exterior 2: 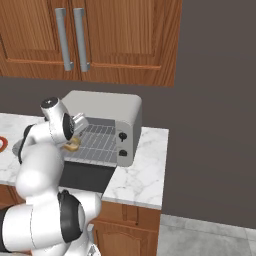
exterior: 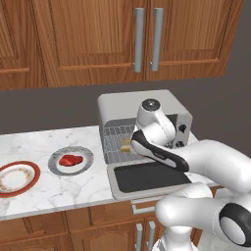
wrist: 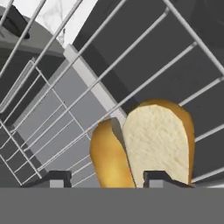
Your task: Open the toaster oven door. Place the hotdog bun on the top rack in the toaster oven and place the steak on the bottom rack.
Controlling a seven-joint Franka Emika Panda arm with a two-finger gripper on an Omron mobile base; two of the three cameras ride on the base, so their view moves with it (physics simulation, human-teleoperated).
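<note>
1. The oven (exterior: 147, 105) sits on the marble counter (exterior: 44, 191), under the wooden cabinets (exterior: 88, 39). It is the landmark for all places below.
2. The door (exterior: 147, 177) is fully down, lying flat in front of the oven with its dark glass facing up.
3. The arm reaches into the oven mouth, and the gripper (wrist: 107, 178) is at the oven's left front, over the racks.
4. The bun (wrist: 142, 144) lies on a wire rack (wrist: 131, 83) just inside the oven mouth, towards its left side; in the left base view it shows as a tan piece (exterior: 126, 145) beside the wrist.
5. In the hand view the bun's split faces the camera, a pale cut face on one half and a browner crust on the other.
6. The two finger tips (wrist: 54, 178) stand either side of the bun's near end, apart, with a gap to the bread on at least one side; whether they touch it cannot be told.
7. A second wire grid (wrist: 48, 131) shows below the one that carries the bun, so the bun seems to be on the top rack.
8. The steak (exterior: 70, 160) rests on a grey plate (exterior: 84, 165) on the counter left of the oven, well apart from it.
9. A red-rimmed plate (exterior: 27, 184) lies further left of the oven.
10. The oven's dark knob (exterior 2: 121, 136) is on its right front panel.
</note>
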